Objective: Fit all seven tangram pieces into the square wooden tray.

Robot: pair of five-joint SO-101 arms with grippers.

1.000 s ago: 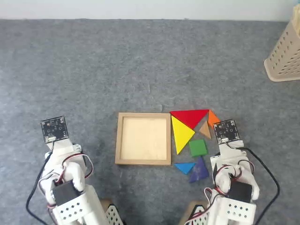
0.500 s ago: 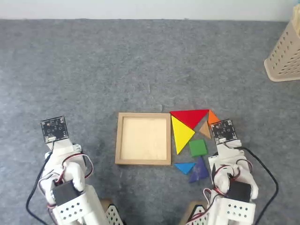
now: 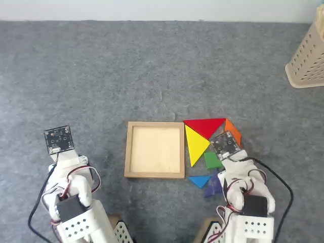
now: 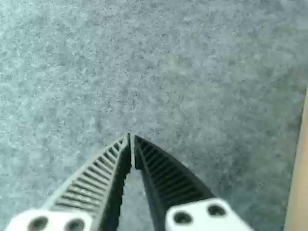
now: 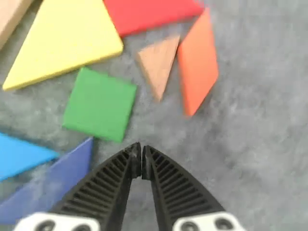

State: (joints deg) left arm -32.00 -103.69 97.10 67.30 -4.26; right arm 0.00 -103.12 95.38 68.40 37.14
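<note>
The square wooden tray (image 3: 128, 152) lies mid-table with nothing in it. To its right lie the red triangle (image 3: 204, 126), yellow triangle (image 3: 195, 143), orange parallelogram (image 3: 233, 129), green square (image 3: 211, 160), blue triangle (image 3: 199, 180) and purple triangle (image 3: 213, 186). In the right wrist view my right gripper (image 5: 141, 150) is shut and holds nothing, hovering by the green square (image 5: 100, 104), with the tan triangle (image 5: 158, 65), orange parallelogram (image 5: 197, 60), yellow triangle (image 5: 64, 42) and red triangle (image 5: 149, 13) beyond. My left gripper (image 4: 131, 141) is shut over bare carpet left of the tray.
Grey carpet covers the table. A cream perforated basket (image 3: 308, 55) stands at the far right edge. The tray's edge (image 4: 297, 187) shows in the left wrist view. Open carpet stretches behind the tray and pieces.
The right arm has swung left and forward, so it now covers the tan triangle and part of the green square in the high view. The left arm has not moved.
</note>
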